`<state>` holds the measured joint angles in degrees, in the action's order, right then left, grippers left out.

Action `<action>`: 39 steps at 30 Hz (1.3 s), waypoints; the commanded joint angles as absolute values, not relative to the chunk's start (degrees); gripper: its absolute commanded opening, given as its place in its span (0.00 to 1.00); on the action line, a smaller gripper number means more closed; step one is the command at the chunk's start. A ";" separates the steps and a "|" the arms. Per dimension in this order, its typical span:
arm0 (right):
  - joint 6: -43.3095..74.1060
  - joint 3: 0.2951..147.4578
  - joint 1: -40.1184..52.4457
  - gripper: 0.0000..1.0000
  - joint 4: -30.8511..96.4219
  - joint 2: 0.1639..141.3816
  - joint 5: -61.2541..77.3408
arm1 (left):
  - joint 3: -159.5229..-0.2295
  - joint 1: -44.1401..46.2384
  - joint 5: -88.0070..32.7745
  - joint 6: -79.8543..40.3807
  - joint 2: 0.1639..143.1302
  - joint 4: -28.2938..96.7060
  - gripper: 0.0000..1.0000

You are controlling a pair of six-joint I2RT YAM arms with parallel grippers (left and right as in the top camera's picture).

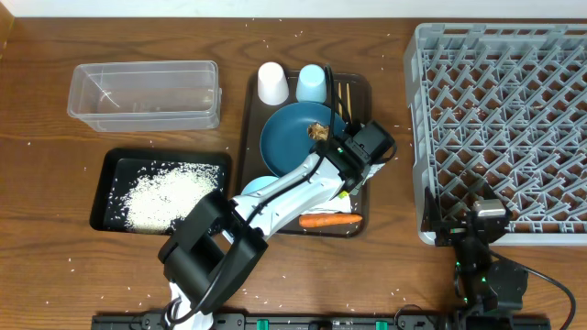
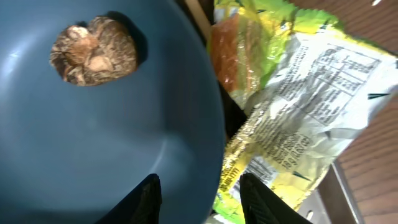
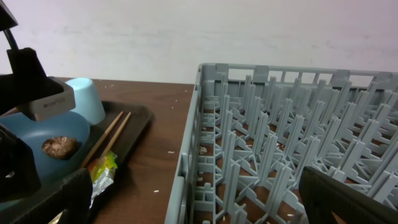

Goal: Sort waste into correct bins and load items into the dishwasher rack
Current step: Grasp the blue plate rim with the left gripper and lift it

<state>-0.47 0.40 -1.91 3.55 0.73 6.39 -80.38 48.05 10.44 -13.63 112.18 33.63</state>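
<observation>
We are on the waste-sorting step. Our left gripper (image 2: pixel 200 199) hangs half-open and holds nothing, its fingers astride the right rim of the dark blue plate (image 2: pixel 93 143). The foil wrapper (image 2: pixel 298 106) lies just beside it, at the right edge of the serving tray (image 1: pixel 249 119). Next, we judge, it must shift onto the wrapper, close, and carry it to the clear tub (image 1: pixel 83 101) toward the tabletop's far left corner. Our right gripper (image 3: pixel 196 199) sits wide open and empty by the rack (image 3: pixel 280 124).
</observation>
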 commanded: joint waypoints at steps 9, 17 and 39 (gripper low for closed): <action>-0.49 0.32 -1.06 0.99 3.70 0.60 6.24 | -80.79 47.62 9.69 -13.34 116.27 32.18 0.42; -0.49 0.32 -1.06 0.99 3.70 0.60 6.24 | -80.75 45.17 9.63 -13.37 116.66 31.11 0.42; -0.49 0.32 -1.06 0.99 3.70 0.60 6.24 | -78.06 44.05 9.43 -13.37 116.81 31.16 0.25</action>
